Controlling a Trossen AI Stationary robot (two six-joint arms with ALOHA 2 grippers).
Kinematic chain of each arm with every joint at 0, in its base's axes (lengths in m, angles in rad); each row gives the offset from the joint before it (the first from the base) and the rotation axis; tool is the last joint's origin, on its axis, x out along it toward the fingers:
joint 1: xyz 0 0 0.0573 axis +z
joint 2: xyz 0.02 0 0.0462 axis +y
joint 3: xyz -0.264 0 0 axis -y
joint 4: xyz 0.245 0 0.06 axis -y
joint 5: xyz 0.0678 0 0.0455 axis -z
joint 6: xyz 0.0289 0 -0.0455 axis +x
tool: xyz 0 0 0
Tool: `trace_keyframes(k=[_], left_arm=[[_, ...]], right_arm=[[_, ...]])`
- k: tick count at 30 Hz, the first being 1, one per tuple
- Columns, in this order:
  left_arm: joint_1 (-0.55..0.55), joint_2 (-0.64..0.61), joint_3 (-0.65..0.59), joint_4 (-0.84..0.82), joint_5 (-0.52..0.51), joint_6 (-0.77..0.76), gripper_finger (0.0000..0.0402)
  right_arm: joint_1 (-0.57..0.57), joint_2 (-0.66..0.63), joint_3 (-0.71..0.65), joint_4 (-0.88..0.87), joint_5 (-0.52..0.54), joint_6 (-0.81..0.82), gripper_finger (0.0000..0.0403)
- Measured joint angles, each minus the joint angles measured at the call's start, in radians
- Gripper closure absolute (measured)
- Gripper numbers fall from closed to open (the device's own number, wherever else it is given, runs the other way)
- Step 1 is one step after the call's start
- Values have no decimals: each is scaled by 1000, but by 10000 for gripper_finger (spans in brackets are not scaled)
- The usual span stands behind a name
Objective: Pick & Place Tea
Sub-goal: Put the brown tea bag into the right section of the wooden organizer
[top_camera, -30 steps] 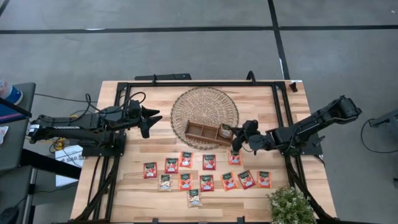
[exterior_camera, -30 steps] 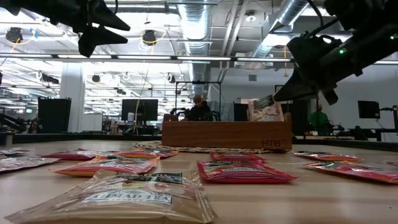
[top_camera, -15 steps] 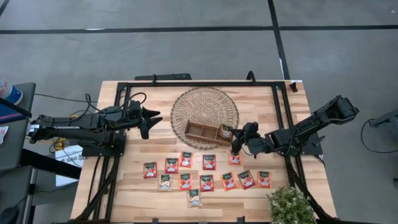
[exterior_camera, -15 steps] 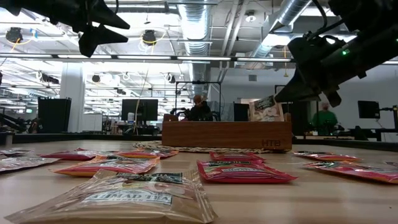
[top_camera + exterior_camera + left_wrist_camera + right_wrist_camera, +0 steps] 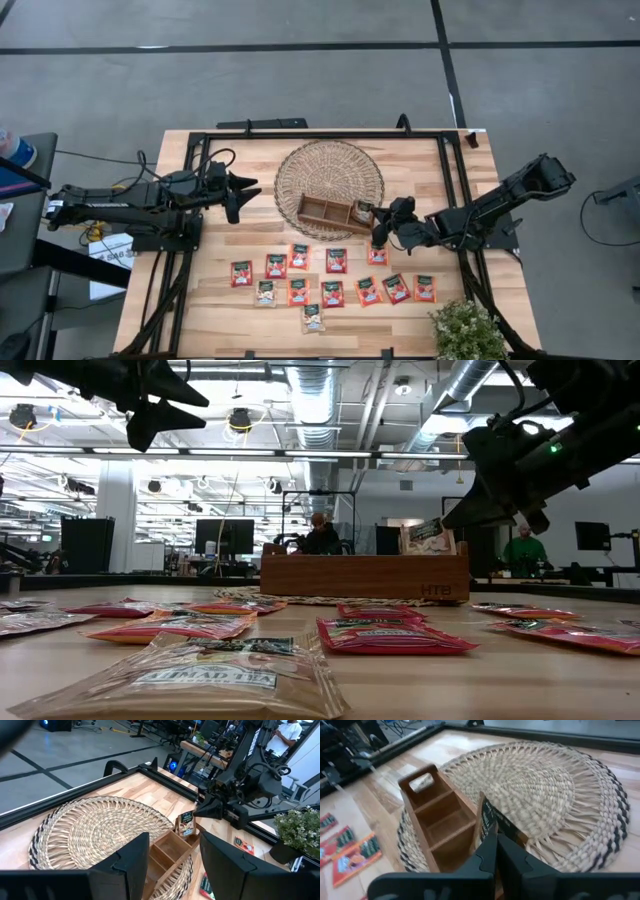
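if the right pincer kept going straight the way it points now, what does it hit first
Likely the whitish tea sachet right at the tip of the shut right pincer, standing in the end compartment of the brown wooden divided tray. Whether the pincer grips the sachet is unclear. Beyond it lies the round woven straw mat.

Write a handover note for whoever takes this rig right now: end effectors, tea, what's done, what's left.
Right end effector: shut on one whitish tea sachet, standing in the end compartment of the brown wooden divided tray.
Left end effector: open, empty, waiting beside the round woven mat.
Done: first sachet nearly placed, not released.
Left: the flat red-orange and beige sachets on the table.
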State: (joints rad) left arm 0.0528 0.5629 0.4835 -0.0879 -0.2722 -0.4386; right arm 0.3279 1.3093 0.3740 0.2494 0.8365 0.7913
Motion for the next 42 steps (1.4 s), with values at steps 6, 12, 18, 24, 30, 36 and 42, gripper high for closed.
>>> trace_keyframes(k=[6, 12, 18, 24, 30, 36, 42], left_arm=[[0, 0, 0, 2, 0, 0, 234], [0, 0, 0, 9, 0, 0, 234], [0, 0, 0, 8, 0, 0, 234], [0, 0, 0, 8, 0, 1, 234], [0, 0, 0, 8, 0, 1, 234], [0, 0, 0, 8, 0, 2, 234], [0, 0, 0, 8, 16, 3, 234]], right_arm=[[0, 91, 0, 97, 1, 13, 360], [0, 105, 0, 127, 0, 20, 326], [-6, 60, 0, 124, 0, -31, 325], [-23, 65, 0, 121, -4, -31, 345], [-46, 67, 0, 120, -21, -50, 352], [-83, 61, 1, 136, -116, -85, 355], [-98, 61, 1, 141, -158, -93, 393]])
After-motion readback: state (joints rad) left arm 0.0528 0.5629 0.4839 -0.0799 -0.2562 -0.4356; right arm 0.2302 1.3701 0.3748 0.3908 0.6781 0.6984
